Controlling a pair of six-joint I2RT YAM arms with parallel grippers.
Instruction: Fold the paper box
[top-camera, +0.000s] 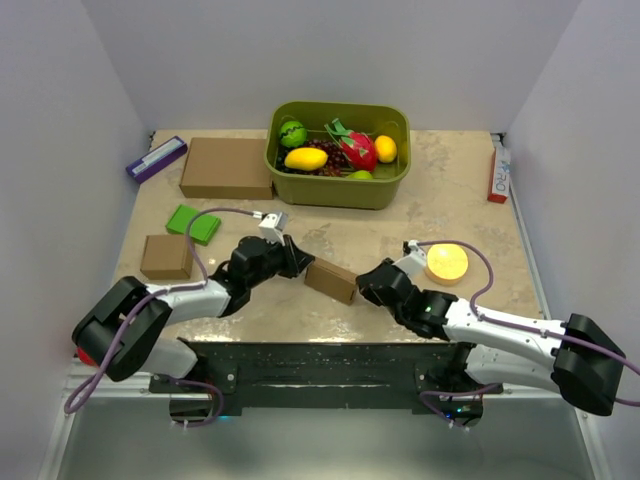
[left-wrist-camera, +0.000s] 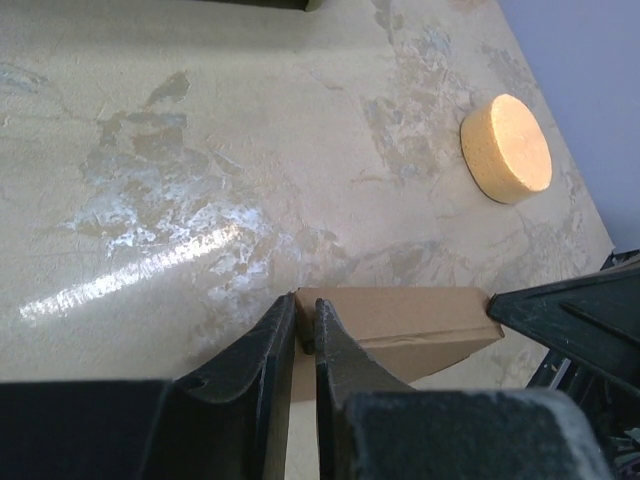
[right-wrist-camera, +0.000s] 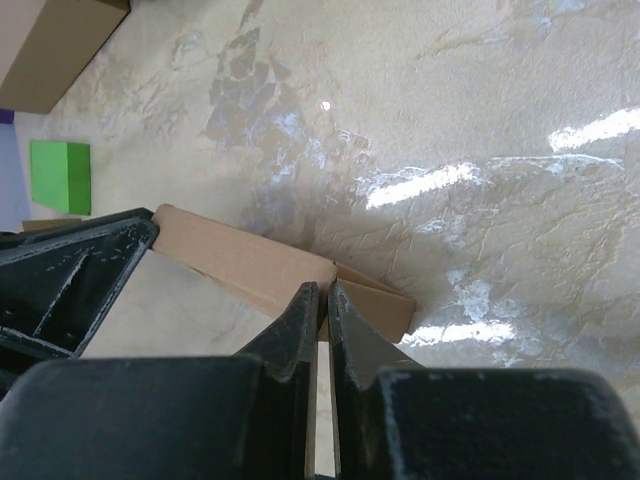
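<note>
The paper box (top-camera: 331, 281) is a small, flat brown carton in the middle of the table, held between both arms. My left gripper (top-camera: 302, 262) is shut on a thin wall at its left end. In the left wrist view the fingertips (left-wrist-camera: 283, 318) pinch the cardboard edge of the box (left-wrist-camera: 400, 315). My right gripper (top-camera: 362, 288) is shut on the opposite end. In the right wrist view the right gripper (right-wrist-camera: 323, 295) nips the edge of the box (right-wrist-camera: 240, 260), where a loose flap (right-wrist-camera: 385, 305) sticks out. I cannot tell whether the box touches the table.
A green bin (top-camera: 385, 190) of toy fruit stands at the back. A large brown carton (top-camera: 227, 167) and a purple box (top-camera: 156, 158) lie back left, with a green block (top-camera: 194, 223) and a small squarish carton (top-camera: 166, 256) nearer. A yellow disc (top-camera: 446, 262) lies by the right arm. A red-white box (top-camera: 499, 172) lies far right.
</note>
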